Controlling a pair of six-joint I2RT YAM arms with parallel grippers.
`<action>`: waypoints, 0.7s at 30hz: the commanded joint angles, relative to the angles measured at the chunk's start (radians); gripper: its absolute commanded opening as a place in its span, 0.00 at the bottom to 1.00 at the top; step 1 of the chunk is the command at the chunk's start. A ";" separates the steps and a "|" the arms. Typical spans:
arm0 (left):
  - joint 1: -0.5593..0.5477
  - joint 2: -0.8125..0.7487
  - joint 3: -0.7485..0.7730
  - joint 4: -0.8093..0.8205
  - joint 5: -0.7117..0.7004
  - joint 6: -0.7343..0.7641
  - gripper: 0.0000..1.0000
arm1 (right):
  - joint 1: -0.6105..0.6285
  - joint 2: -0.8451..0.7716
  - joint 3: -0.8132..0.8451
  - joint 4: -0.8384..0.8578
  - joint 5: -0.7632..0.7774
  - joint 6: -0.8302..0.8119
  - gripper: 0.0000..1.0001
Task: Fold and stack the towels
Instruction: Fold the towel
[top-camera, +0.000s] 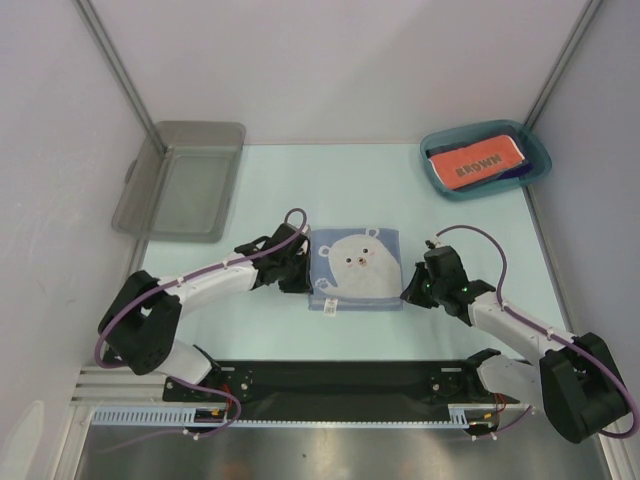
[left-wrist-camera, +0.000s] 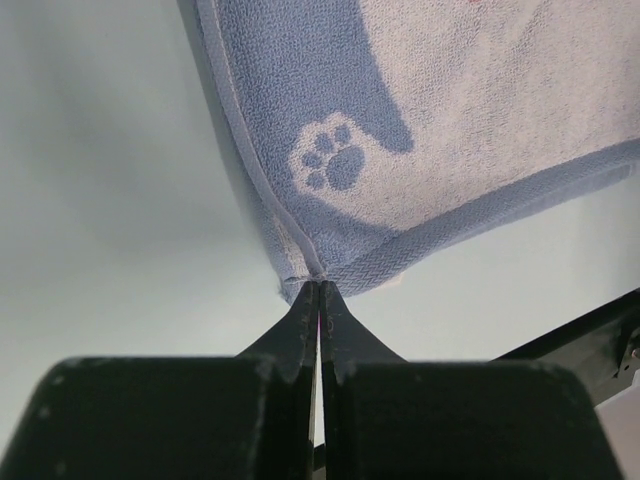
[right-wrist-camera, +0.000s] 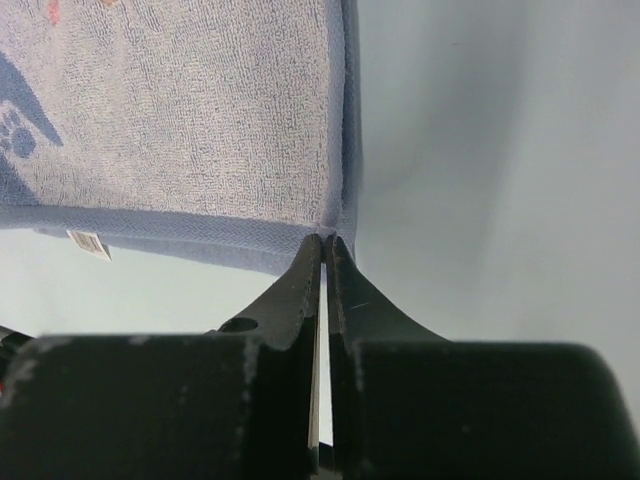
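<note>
- Left gripper (left-wrist-camera: 318, 292): fingers pressed fully together, tips touching near-left corner of bear towel (top-camera: 358, 265); cannot tell whether cloth is pinched.
- Right gripper (right-wrist-camera: 326, 240): jaws likewise closed, tips at towel's near-right corner; hold on cloth cannot be told.
- Bear towel: pale blue, white bear face, paw print (left-wrist-camera: 333, 160) by left corner, label (right-wrist-camera: 88, 243) on near edge. Lies flat on table (top-camera: 270, 185), between both grippers.
- Orange "BROWN" towel (top-camera: 475, 160): folded, in teal bin (top-camera: 432, 168), far right of bear towel.
- Grey bin (top-camera: 185, 180): far left of bear towel.
</note>
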 joint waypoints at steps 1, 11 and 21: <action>-0.003 -0.033 0.032 0.005 0.008 0.007 0.00 | 0.005 -0.015 0.050 -0.019 0.000 -0.023 0.00; -0.033 -0.103 -0.015 -0.014 -0.002 -0.027 0.00 | 0.005 -0.119 0.025 -0.093 -0.055 -0.015 0.00; -0.042 -0.053 -0.160 0.114 0.010 -0.051 0.00 | 0.005 -0.126 -0.132 0.033 -0.086 0.008 0.00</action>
